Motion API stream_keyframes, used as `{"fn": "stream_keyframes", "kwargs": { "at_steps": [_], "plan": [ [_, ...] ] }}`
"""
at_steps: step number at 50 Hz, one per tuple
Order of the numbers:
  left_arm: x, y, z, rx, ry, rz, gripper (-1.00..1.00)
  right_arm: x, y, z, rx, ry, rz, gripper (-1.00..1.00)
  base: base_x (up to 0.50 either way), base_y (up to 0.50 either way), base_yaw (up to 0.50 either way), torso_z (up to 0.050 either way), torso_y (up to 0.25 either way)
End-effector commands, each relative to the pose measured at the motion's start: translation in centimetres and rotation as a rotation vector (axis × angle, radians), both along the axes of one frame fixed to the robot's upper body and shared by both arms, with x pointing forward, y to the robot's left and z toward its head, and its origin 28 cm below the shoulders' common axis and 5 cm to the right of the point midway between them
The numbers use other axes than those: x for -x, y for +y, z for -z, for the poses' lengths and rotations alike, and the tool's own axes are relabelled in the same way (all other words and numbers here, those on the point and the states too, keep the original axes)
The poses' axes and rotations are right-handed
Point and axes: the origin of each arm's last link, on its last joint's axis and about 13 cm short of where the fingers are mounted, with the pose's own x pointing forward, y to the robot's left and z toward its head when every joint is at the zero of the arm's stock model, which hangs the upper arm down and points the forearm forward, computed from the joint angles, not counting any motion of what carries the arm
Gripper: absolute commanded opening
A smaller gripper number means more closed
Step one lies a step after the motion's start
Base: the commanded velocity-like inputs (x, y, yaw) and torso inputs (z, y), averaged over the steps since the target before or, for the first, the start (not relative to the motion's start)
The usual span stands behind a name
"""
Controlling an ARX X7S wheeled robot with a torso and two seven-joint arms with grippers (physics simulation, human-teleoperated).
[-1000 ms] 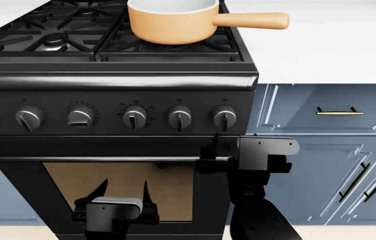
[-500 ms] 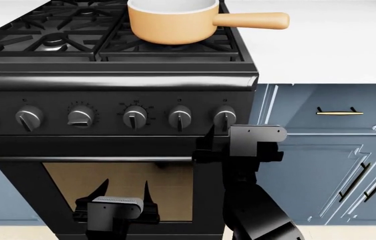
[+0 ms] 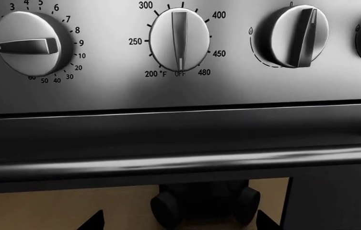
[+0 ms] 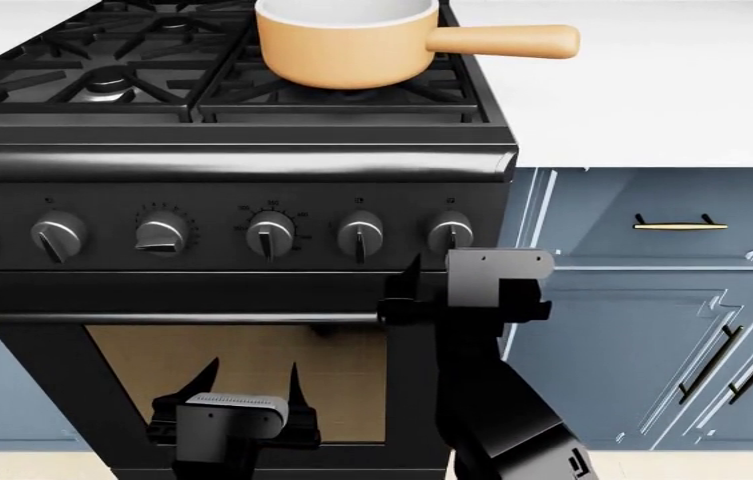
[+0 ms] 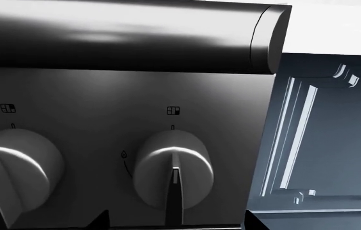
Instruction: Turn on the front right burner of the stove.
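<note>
The black stove fills the head view, with six knobs in a row on its front panel. The front right burner lies under black grate fingers and is mostly covered by an orange saucepan. My right gripper is open and empty just below and in front of the rightmost knob. In the right wrist view that knob sits between the open fingertips, pointer down. My left gripper is open and empty in front of the oven window.
Blue-grey cabinets with brass handles stand right of the stove under a white counter. The oven bar handle runs below the knobs. The left wrist view shows a timer knob, an oven temperature knob at OFF and a burner knob.
My right gripper has moved left and slightly up, closer under the rightmost knob. The left arm has not moved.
</note>
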Motion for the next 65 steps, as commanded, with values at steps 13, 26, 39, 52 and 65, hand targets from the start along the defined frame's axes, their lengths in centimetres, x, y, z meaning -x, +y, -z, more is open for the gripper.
{"fn": "stream_keyframes", "kwargs": {
  "at_steps": [13,26,39,52,65],
  "plan": [
    [-0.01,0.00,0.02,-0.001,0.001,0.002,1.00,-0.73,0.13,0.17,-0.003,-0.004,0.010,1.00,0.00,0.00,0.00,0.000,0.000],
    [0.00,0.01,0.03,-0.002,0.001,0.002,1.00,-1.14,0.17,0.26,-0.008,-0.006,0.013,1.00,0.00,0.00,0.00,0.000,0.000],
    [0.00,0.01,0.03,-0.003,0.001,0.002,1.00,-1.25,0.22,0.41,-0.007,-0.009,0.009,1.00,0.00,0.00,0.00,0.000,0.000],
    [0.00,0.01,0.03,-0.002,0.001,0.002,1.00,-1.25,0.19,0.40,0.003,-0.016,0.010,-1.00,0.00,0.00,0.00,0.000,0.000],
    [0.00,0.01,0.03,-0.003,0.001,0.002,1.00,-1.25,0.11,0.45,0.013,-0.024,0.005,-1.00,0.00,0.00,0.00,0.000,0.000]
  ]
}}
